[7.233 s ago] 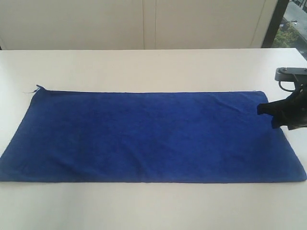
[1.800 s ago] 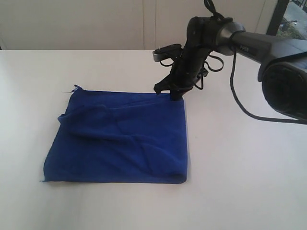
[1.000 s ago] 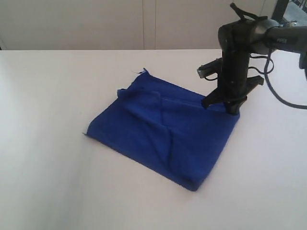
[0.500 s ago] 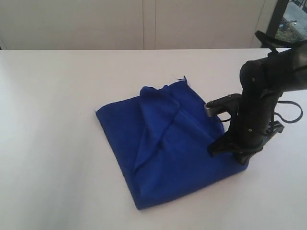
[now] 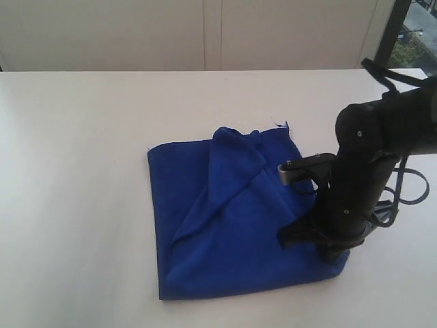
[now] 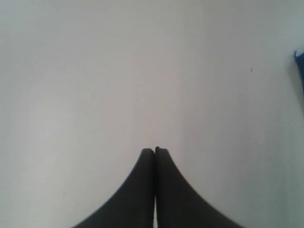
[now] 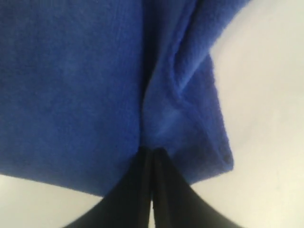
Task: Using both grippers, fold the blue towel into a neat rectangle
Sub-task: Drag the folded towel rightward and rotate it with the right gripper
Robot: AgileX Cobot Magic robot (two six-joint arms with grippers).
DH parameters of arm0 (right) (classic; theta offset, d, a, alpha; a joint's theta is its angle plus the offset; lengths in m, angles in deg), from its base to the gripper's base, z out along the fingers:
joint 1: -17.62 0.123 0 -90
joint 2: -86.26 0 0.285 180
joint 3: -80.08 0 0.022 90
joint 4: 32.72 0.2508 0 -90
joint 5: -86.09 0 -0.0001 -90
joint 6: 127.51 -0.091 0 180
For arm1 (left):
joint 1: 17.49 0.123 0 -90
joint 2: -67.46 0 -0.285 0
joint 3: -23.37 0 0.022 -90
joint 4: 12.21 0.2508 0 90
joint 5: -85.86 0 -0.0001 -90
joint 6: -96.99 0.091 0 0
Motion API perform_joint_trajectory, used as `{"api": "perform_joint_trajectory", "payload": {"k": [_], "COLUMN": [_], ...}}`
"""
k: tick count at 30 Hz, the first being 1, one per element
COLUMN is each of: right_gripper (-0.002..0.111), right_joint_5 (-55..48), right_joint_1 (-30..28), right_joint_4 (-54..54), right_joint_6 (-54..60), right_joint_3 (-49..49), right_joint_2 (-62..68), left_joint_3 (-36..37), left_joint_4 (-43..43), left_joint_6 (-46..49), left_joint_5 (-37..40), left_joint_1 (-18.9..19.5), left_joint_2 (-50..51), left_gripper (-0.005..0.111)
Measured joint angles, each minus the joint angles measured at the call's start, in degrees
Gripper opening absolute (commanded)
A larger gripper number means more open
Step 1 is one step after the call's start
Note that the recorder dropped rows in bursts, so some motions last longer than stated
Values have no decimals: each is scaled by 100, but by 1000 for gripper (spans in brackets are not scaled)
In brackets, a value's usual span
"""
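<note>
The blue towel (image 5: pixel 218 219) lies on the white table, folded over and rumpled, with a raised crease running down its middle. My right gripper (image 5: pixel 334 254) stands at the towel's near right corner, shut on that corner; the right wrist view shows the cloth (image 7: pixel 85 85) bunched up where it meets the closed fingertips of that gripper (image 7: pixel 153 151). In the left wrist view my left gripper (image 6: pixel 155 149) is shut on nothing, over bare table, and only a sliver of the towel (image 6: pixel 300 66) shows at the frame's edge. That gripper is out of the exterior view.
The white table (image 5: pixel 82 171) runs wide to the left of and behind the towel. Pale cabinet panels (image 5: pixel 205 34) stand at the back, and a dark window frame (image 5: pixel 389 31) at the back right. Black cables (image 5: pixel 410 191) loop from the right arm.
The right gripper has dragged the held towel corner toward the near edge. The towel has swung round with it, so its sides now lie nearly square to the table.
</note>
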Motion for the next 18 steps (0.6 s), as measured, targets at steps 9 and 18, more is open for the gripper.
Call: {"api": "perform_joint_trajectory", "payload": {"k": [9, 18], "right_gripper": [0, 0], "right_joint_5": [286, 870], "right_joint_1": [14, -52], "right_joint_4": [-579, -2007], "right_joint_6": [-290, -1573], "right_joint_3": [412, 411], "right_joint_2": [-748, 147], "left_joint_3": [0, 0], "left_joint_4": [0, 0], "left_joint_6": [0, 0], "left_joint_5": [0, 0], "left_joint_1": [0, 0], "left_joint_2": [0, 0], "left_gripper": [0, 0]}}
